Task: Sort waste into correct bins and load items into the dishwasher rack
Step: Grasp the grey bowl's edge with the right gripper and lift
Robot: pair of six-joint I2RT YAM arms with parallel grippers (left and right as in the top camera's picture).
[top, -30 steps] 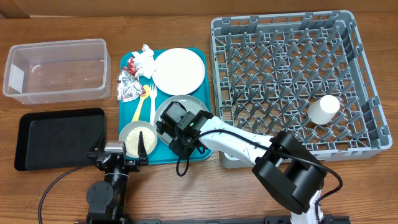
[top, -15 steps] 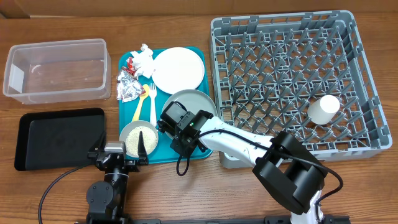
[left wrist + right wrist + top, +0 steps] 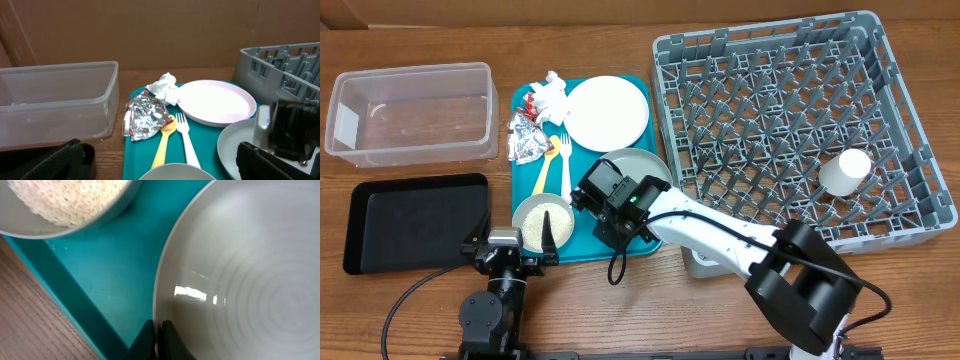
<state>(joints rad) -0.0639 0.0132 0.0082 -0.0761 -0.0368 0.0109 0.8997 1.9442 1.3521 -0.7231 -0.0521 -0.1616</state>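
Observation:
My right gripper (image 3: 612,207) is shut on the near rim of the pale grey plate (image 3: 638,168), which lies tilted over the teal tray's right edge; the right wrist view shows the jaws (image 3: 160,336) pinching that rim. My left gripper (image 3: 516,243) is open and empty just in front of the small bowl (image 3: 542,222), which holds the rice-like grains. The white plate (image 3: 608,112), yellow spoon (image 3: 544,172), white fork (image 3: 565,160), napkin (image 3: 552,92) and foil wrappers (image 3: 526,140) lie on the tray. The white cup (image 3: 845,172) sits in the dishwasher rack (image 3: 770,60).
The clear tub (image 3: 408,110) stands at the back left with the black tray (image 3: 415,220) in front of it. The teal serving tray (image 3: 582,250) lies between them and the rack. Bare wooden table runs along the front edge.
My right gripper has closed on the grey plate's rim and risen slightly. The rack has shifted and turned slightly. The left arm has not moved.

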